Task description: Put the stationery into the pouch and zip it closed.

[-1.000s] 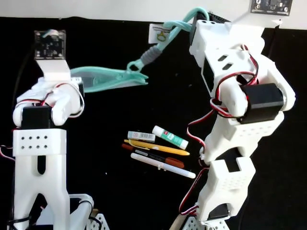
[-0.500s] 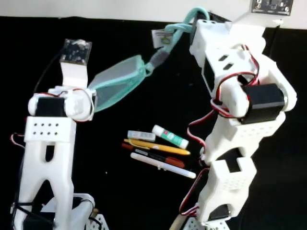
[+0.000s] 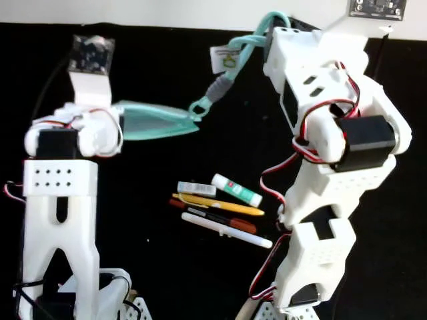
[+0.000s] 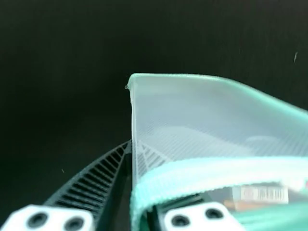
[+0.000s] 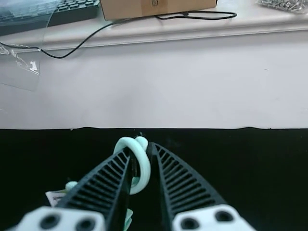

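Operator: Stage of the task, please?

Guide: Preparation, by my reading. Your pouch (image 3: 153, 120) hangs stretched above the far side of the table (image 3: 167, 287). Your left gripper (image 3: 119, 123) is clamped on one end of it. Your right gripper (image 5: 139, 154) is closed narrowly on its strap loop (image 5: 136, 168). The stationery (image 3: 220, 210) lies on the table well apart from the pouch, nearer the arm bases, with none of it yet inside: a white pen (image 3: 227, 230), a yellow pen (image 3: 220, 205), a dark red pen, a glue stick (image 3: 236, 191) and a small white box.

Operator: Next move?

Guide: You likely need the mouth open and facing the pens. I cannot tell whether the zip is open. One gripper must let go to fetch, so the pouch needs support first.

Operator: Surroundings?

Guide: Black table. Beyond its far edge is a pale surface (image 5: 168, 86) bearing a cardboard box (image 5: 154, 7) and a thin cable (image 5: 96, 30).
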You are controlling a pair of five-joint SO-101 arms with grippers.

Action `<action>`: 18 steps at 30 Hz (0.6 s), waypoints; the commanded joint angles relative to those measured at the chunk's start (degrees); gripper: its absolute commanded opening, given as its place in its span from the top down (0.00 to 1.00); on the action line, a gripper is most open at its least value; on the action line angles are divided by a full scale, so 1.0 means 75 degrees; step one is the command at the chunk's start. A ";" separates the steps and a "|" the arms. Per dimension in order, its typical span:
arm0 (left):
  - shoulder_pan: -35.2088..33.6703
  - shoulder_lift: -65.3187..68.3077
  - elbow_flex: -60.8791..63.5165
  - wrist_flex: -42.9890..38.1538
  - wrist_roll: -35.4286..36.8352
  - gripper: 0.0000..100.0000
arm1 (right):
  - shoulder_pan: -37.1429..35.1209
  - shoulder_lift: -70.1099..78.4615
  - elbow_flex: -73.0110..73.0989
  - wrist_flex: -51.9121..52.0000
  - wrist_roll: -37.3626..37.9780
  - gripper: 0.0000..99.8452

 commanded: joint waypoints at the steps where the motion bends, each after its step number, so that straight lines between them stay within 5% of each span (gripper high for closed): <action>1: 0.0076 -0.0041 -0.1037 0.0070 0.0129 0.99 | 0.0111 -0.0041 -0.0252 0.0064 -0.0047 0.99; 9: 0.0064 -0.0018 -0.1330 -0.0070 0.1172 0.99 | 0.0076 -0.0088 0.2256 0.0064 -0.0035 0.98; 18: 0.0029 -0.0006 -0.1319 -0.0481 0.2497 0.99 | -0.0229 -0.0076 0.4401 0.0053 0.0082 0.82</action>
